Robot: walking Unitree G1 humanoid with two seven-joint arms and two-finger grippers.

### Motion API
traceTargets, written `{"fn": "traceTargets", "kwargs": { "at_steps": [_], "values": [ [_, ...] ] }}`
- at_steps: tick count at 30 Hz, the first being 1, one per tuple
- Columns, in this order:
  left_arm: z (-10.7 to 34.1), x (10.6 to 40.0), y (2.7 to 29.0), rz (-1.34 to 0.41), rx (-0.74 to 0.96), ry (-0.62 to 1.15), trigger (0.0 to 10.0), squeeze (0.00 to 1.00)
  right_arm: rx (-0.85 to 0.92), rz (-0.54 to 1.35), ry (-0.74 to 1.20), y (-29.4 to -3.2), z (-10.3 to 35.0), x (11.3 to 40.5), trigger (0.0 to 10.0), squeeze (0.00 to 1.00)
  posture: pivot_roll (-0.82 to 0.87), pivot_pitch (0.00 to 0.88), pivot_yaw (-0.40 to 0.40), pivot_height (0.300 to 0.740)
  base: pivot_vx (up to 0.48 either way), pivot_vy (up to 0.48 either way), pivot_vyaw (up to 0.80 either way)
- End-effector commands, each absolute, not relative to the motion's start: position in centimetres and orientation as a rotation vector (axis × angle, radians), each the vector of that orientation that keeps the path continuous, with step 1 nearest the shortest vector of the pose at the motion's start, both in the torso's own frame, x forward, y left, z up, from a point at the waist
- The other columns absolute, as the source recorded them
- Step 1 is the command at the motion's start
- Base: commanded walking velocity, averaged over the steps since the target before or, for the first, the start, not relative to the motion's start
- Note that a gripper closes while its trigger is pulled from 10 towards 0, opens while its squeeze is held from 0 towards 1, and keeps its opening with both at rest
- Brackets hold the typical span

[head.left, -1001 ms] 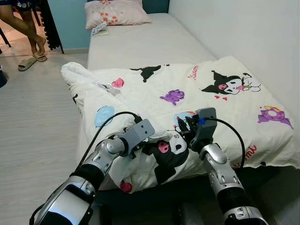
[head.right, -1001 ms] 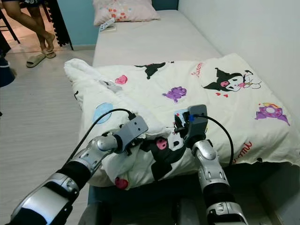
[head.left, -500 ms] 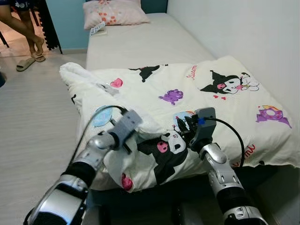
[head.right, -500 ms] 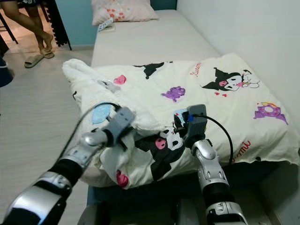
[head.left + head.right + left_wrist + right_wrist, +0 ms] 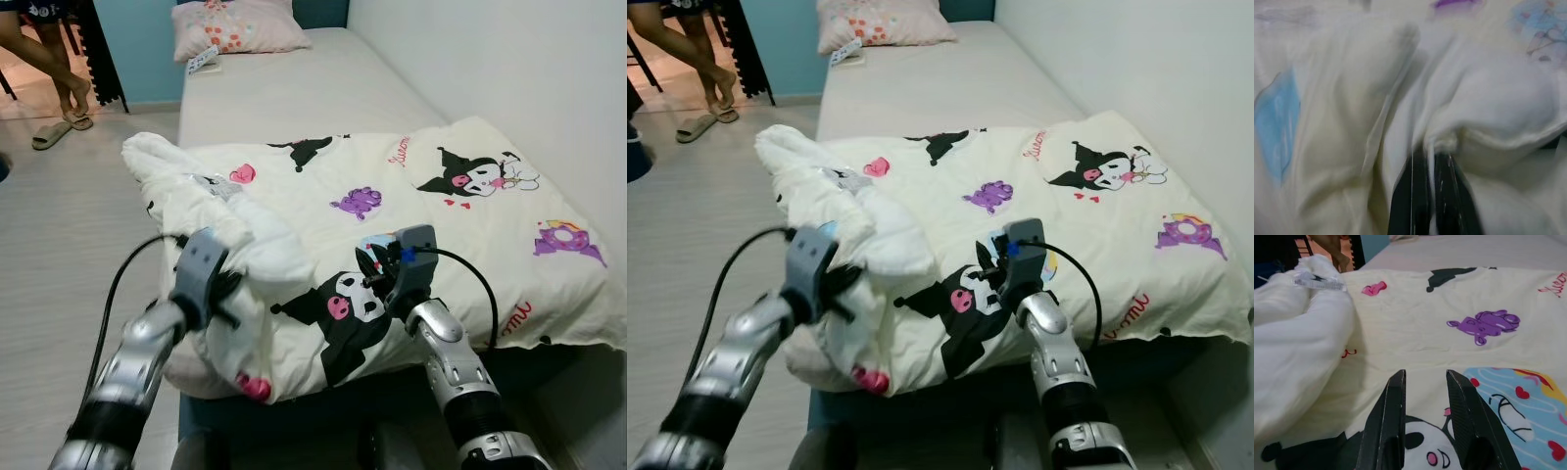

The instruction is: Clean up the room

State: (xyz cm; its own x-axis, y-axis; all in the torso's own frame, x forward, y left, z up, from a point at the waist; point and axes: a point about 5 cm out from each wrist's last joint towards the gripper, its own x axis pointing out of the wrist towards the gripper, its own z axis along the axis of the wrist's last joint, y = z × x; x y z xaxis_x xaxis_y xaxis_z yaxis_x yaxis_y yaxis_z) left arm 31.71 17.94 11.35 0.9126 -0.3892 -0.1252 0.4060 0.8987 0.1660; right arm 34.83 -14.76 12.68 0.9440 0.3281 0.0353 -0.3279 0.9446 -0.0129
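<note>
Duvet [image 5: 392, 225]: soft, bulky, floppy; best taken at the hem | left gripper [image 5: 1431, 161] pinched on a fold | right gripper [image 5: 1422, 382] fingers parted, holding nothing

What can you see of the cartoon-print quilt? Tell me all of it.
The quilt is cream, soft and puffy, printed with black-and-white cartoon characters, purple and pink figures and red lettering. It lies on the foot half of the bed, flat toward the wall, bunched along the floor side. The left gripper pinches a fold; the right gripper hovers open above it.
</note>
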Motion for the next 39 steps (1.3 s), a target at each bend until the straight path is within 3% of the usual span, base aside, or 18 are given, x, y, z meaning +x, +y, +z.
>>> {"fn": "traceTargets", "kwargs": {
  "at_steps": [1,5,6,13,23,24,26,32,33,38,39],
  "values": [
    [11.4,31.0,19.1,-0.347,0.184,0.093,0.0,0.0,-0.006,0.345,-0.024,-14.6,12.2,34.6,10.0,0.0,0.07,0.104,-0.061,0.577,0.0,0.0,0.0],
    [11.1,30.5,20.0,-0.284,0.179,0.104,0.0,0.0,-0.007,0.352,-0.024,-14.5,12.2,34.6,10.0,0.0,0.07,0.103,-0.064,0.577,0.0,0.0,0.0],
    [10.3,29.8,21.6,-0.167,0.174,0.133,0.0,0.0,-0.006,0.365,-0.025,-14.3,12.2,34.6,10.0,0.0,0.08,0.104,-0.066,0.577,0.0,0.0,0.0],
    [9.1,27.9,26.0,0.142,0.137,0.202,0.0,0.0,-0.007,0.401,-0.026,-13.7,12.1,34.4,10.0,0.0,0.08,0.102,-0.071,0.577,0.0,0.0,0.0],
    [9.2,27.5,28.4,0.323,0.03,0.233,0.0,0.0,-0.009,0.42,-0.03,-13.5,12.0,34.2,10.0,0.0,0.08,0.096,-0.064,0.577,0.0,0.0,0.0],
    [9.0,27.4,28.5,0.343,0.035,0.259,9.5,0.0,-0.009,0.422,-0.031,-13.5,11.9,34.1,10.0,0.0,0.08,0.096,-0.064,0.577,0.0,0.0,0.0],
    [8.9,27.3,28.6,0.353,0.064,0.275,10.0,0.0,-0.01,0.424,-0.03,-13.5,11.9,34.1,10.0,0.0,0.08,0.093,-0.063,0.577,0.0,0.0,0.0],
    [9.0,27.3,28.4,0.331,0.098,0.266,10.0,0.0,-0.011,0.429,-0.028,-13.4,11.8,34.0,10.0,0.0,0.08,0.091,-0.062,0.577,0.0,0.0,0.0],
    [9.1,27.3,28.0,0.297,0.099,0.257,10.0,1.0,-0.011,0.433,-0.027,-13.4,11.8,34.0,10.0,0.0,0.08,0.09,-0.062,0.577,0.0,0.0,0.0],
    [9.9,27.7,26.7,0.208,0.128,0.203,10.0,1.0,-0.013,0.438,-0.023,-13.3,11.7,34.0,10.0,0.0,0.08,0.091,-0.063,0.577,0.0,0.0,0.0],
    [10.4,28.0,26.1,0.171,0.125,0.162,10.0,0.69,-0.013,0.439,-0.023,-13.3,11.7,34.0,10.0,0.0,0.08,0.087,-0.065,0.577,0.0,0.0,0.0]
  ]
}}
